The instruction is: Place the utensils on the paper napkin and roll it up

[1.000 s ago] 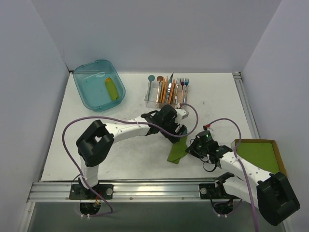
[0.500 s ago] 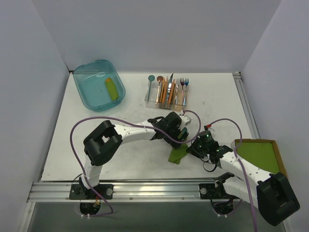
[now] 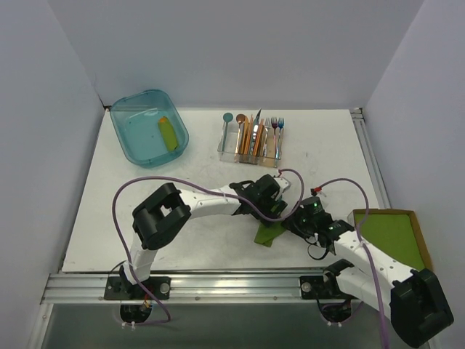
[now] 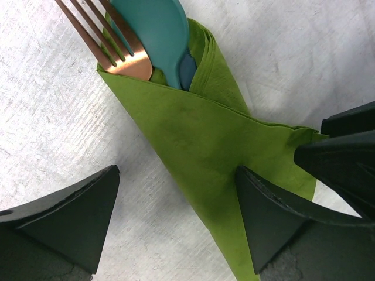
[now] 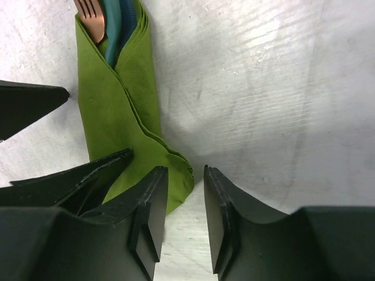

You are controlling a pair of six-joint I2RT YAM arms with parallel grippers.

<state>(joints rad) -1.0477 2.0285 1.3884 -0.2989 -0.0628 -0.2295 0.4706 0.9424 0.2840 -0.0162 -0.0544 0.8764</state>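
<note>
Lime-green paper napkin (image 4: pixel 199 134), folded into a narrow bundle, lies on white worktop (image 4: pixel 304 47). Copper fork (image 4: pixel 114 50) & teal spoon (image 4: pixel 158 29) poke from its top end. L claw (image 4: pixel 176 175) is released, fingers wide apart, one over the bundle, one beside it. R claw (image 5: pixel 186 178) is barely parted, napkin's lower corner at its tips, not pinched.

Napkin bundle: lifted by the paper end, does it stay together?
Probably not. The paper napkin is loosely folded, its layers gaping, so it is likely floppy. The fork and spoon poke out the open end and may slide free.
</note>
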